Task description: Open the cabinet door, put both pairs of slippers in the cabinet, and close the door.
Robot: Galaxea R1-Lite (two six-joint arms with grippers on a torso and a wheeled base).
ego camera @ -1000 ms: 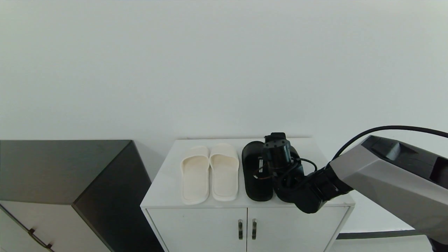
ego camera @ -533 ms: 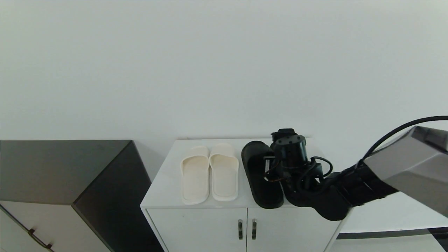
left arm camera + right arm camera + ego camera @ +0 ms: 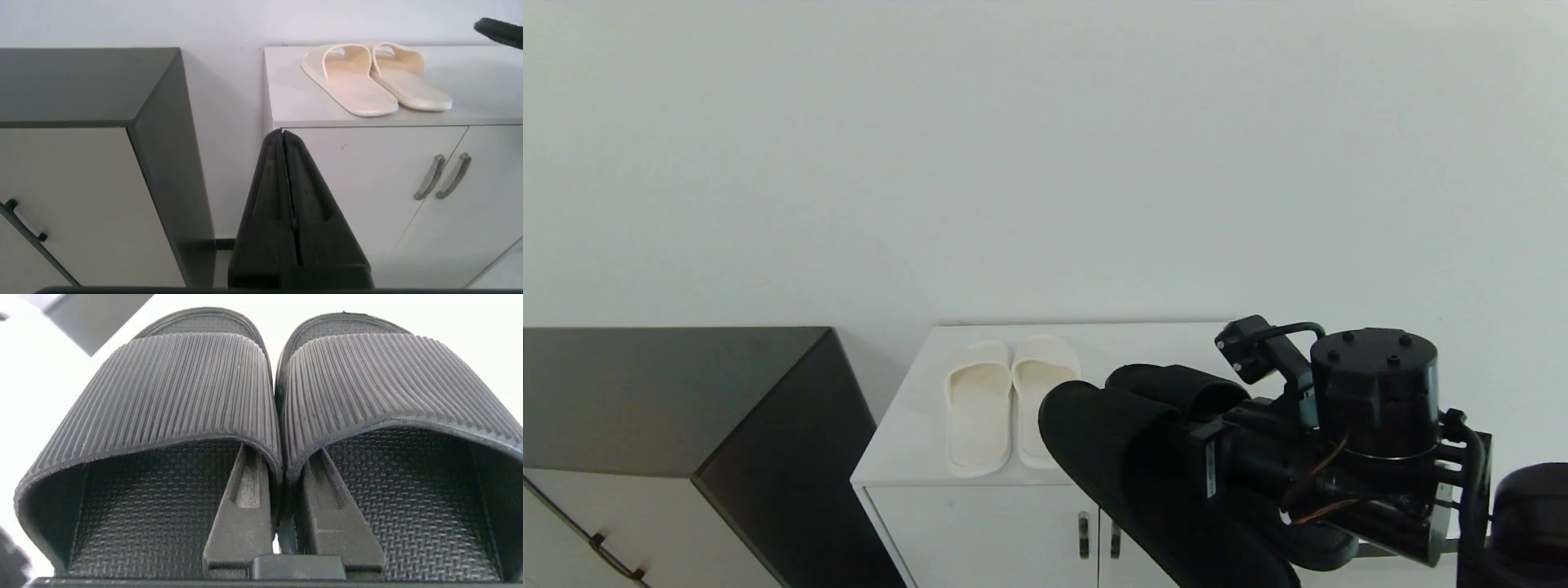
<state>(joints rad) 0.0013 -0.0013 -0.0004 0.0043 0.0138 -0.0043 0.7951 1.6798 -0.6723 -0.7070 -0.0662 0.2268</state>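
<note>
Black slippers (image 3: 1115,445) aloft in right pincer (image 3: 284,513)

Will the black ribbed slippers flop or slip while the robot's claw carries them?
Probably not floppy: the black ribbed rubbery slippers stick out straight from the right claw without drooping. They are likely light, since one pinch on their inner walls holds both. Their bumpy footbeds should grip rather than slide.

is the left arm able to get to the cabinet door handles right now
Likely yes: the left gripper is empty, shut, facing the cabinet, with nothing between it and the door handles.
</note>
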